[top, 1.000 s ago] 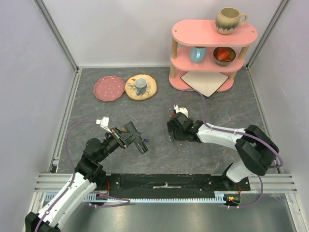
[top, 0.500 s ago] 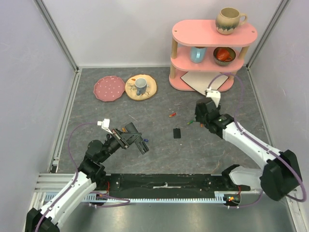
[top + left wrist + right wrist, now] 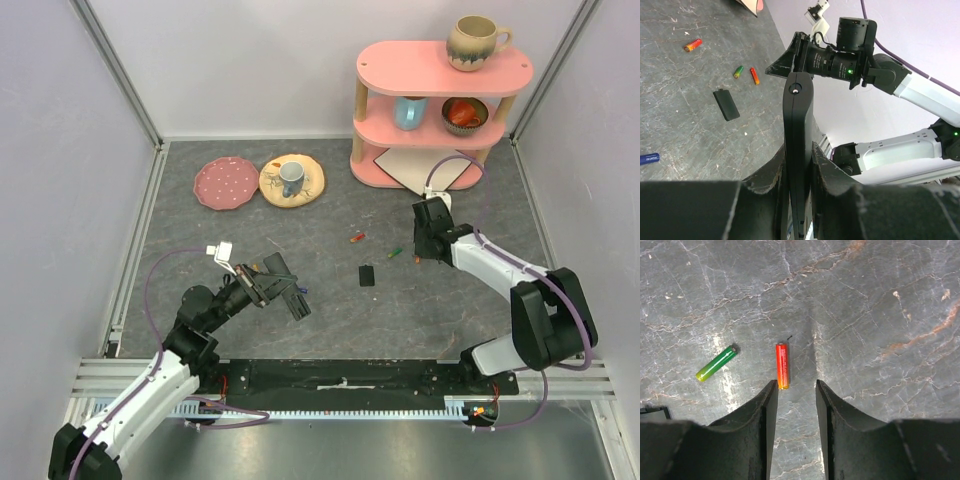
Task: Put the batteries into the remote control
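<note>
My left gripper (image 3: 276, 283) is shut on the black remote control (image 3: 797, 125), held edge-on above the table. Four batteries lie on the grey table: a red-orange one (image 3: 692, 45), a green one (image 3: 716, 362), another red-orange one (image 3: 782, 366) and a blue one (image 3: 649, 158). My right gripper (image 3: 796, 390) hangs low over the table with its jaws apart and nothing between them. The red-orange battery lies just ahead of its left fingertip (image 3: 771, 390). In the top view this gripper (image 3: 421, 250) is right of the green battery (image 3: 396, 252).
A small flat black cover (image 3: 367, 275) lies on the table between the arms. A pink shelf (image 3: 440, 100) with cups and a bowl stands at the back right. Two plates (image 3: 226, 183), one carrying a cup (image 3: 291, 176), sit at the back left.
The right gripper left the spot where the black cover lies, swung right to the batteries, and its jaws narrowed. The left arm with the remote barely moved.
</note>
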Action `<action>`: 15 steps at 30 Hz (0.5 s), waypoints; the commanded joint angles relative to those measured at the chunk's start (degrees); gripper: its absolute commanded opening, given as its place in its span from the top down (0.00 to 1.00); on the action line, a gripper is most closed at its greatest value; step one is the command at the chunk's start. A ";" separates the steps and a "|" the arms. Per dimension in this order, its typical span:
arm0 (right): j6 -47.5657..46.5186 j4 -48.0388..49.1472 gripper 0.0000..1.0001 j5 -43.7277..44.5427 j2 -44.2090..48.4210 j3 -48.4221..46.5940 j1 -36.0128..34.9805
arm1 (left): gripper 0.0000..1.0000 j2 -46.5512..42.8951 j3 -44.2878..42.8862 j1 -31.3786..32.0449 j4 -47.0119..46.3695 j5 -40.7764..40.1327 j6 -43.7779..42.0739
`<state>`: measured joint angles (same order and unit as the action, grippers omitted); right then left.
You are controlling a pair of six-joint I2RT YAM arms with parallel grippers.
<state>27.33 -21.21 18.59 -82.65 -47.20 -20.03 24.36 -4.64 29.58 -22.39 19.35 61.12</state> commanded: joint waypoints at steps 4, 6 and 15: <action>-3.16 3.72 0.53 -1.89 -2.16 -0.61 0.17 | 0.98 0.34 -1.77 -0.40 -1.86 3.85 -2.94; -3.08 4.16 0.53 -2.15 -2.60 -0.61 0.26 | 0.98 0.51 -1.51 -0.40 -2.65 4.55 -2.85; -2.63 5.22 0.52 -1.71 -4.45 -0.96 0.08 | 0.98 0.07 -0.98 -0.40 -3.71 5.87 -2.76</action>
<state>25.28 -18.28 16.64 -86.78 -47.20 -20.03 24.91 -4.67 29.58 -22.92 23.16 60.36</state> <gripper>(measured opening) 0.474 0.248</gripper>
